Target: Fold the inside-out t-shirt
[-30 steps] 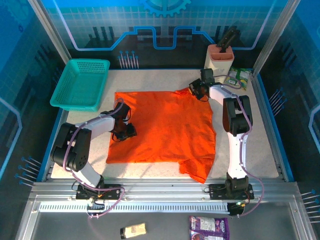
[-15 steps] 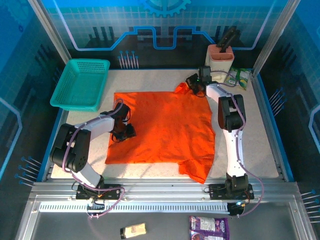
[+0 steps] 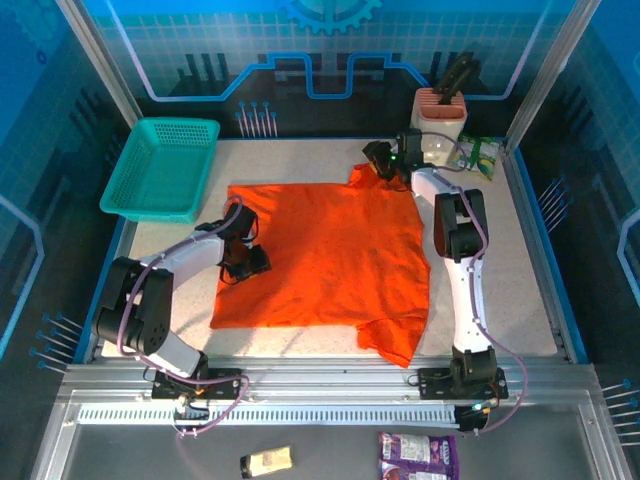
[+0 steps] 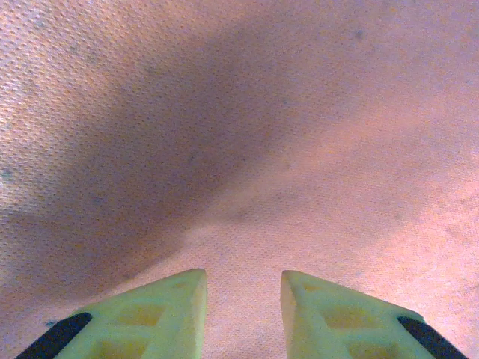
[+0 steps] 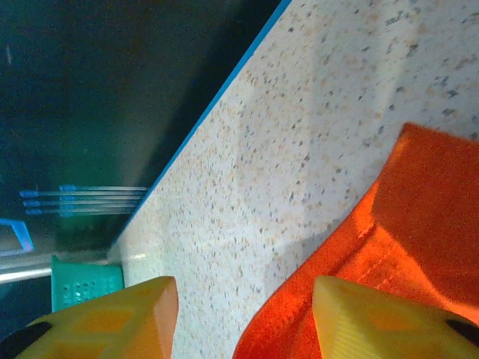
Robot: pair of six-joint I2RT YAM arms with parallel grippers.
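Observation:
The orange t-shirt [image 3: 330,250] lies spread flat across the middle of the table, one sleeve bunched at the near right and the other pulled out at the far right corner. My left gripper [image 3: 243,262] rests low on the shirt's left part; in the left wrist view its fingertips [image 4: 243,299] stand a little apart over flat cloth [image 4: 299,112], gripping nothing. My right gripper [image 3: 372,158] is at the far sleeve, open [image 5: 243,299]. The sleeve's hem [image 5: 419,224] lies loose against the right finger [image 5: 374,321], with bare table between the jaws.
A teal mesh basket [image 3: 160,165] stands at the far left; its corner [image 5: 78,288] shows in the right wrist view. A beige holder with dark handles [image 3: 440,115] and a green packet [image 3: 477,155] stand far right. The table's blue back edge [image 5: 217,97] runs close behind the right gripper.
My right gripper carried the far sleeve outward toward the back of the table, then opened and let it go. The left gripper stayed on the cloth.

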